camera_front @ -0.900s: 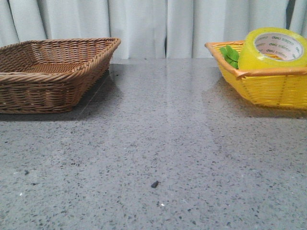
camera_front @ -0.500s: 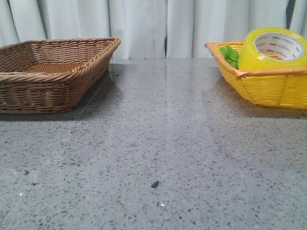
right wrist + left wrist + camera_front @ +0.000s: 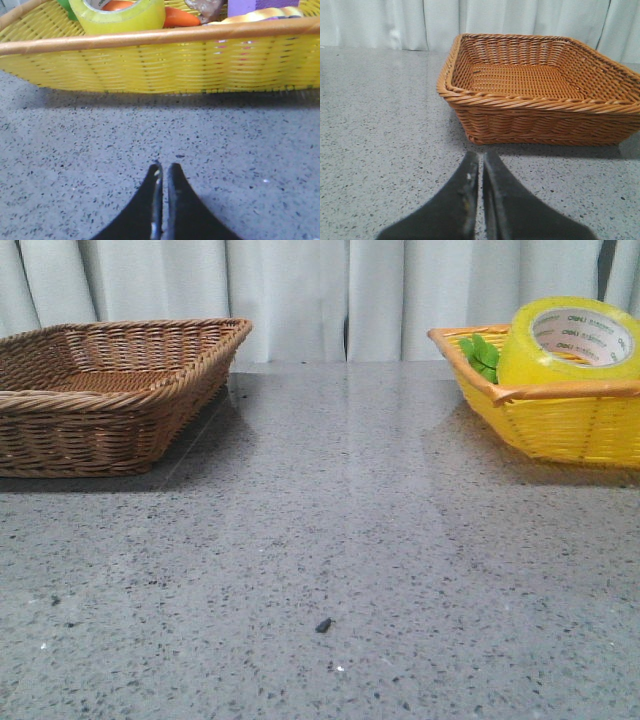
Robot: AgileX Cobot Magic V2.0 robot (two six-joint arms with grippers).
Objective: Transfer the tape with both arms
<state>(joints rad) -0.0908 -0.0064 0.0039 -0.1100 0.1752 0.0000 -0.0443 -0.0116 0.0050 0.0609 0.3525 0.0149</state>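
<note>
The yellow tape roll [image 3: 570, 340] with a white printed core stands tilted in the yellow basket [image 3: 560, 425] at the far right of the table. It also shows in the right wrist view [image 3: 120, 14], behind the basket's near wall [image 3: 160, 60]. My right gripper [image 3: 164, 167] is shut and empty, low over the table in front of that basket. My left gripper [image 3: 481, 156] is shut and empty, just short of the brown wicker basket [image 3: 535, 100]. Neither gripper shows in the front view.
The brown wicker basket [image 3: 110, 390] sits at the far left, with nothing in it. In the yellow basket lie an orange carrot [image 3: 182, 17], green leaves [image 3: 480, 355], a purple block [image 3: 255, 6] and other items. A small dark speck [image 3: 323, 625] lies on the grey speckled table.
</note>
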